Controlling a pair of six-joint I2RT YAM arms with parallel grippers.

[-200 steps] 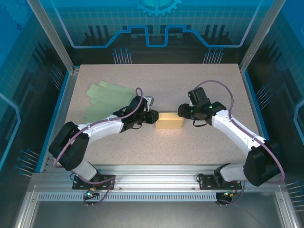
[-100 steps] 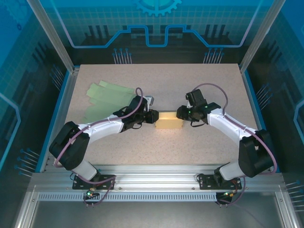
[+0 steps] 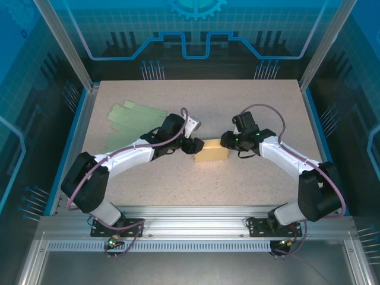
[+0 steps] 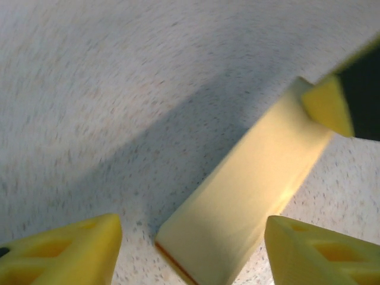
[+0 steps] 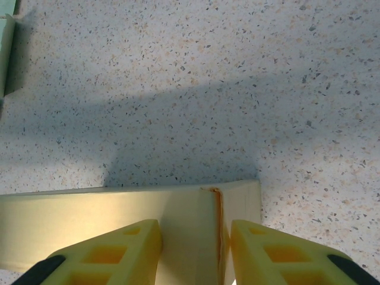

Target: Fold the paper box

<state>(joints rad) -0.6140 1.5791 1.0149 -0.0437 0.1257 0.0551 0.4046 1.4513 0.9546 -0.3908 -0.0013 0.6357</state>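
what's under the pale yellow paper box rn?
The pale yellow paper box lies flat on the speckled beige tabletop, which shows bare around its edges. Its underside, and anything beneath it, is covered.

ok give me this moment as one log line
paper box: lying on table | left fingers: open, astride its left end | right fingers: parted, over its right end | green sheets: far left

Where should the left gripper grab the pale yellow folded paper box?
Probably its left end, approached from the left along its length, the left gripper closing across the narrow width. The pale yellow folded paper box lies flat and long, that end sits between the open fingers, and the right gripper is at the far end.
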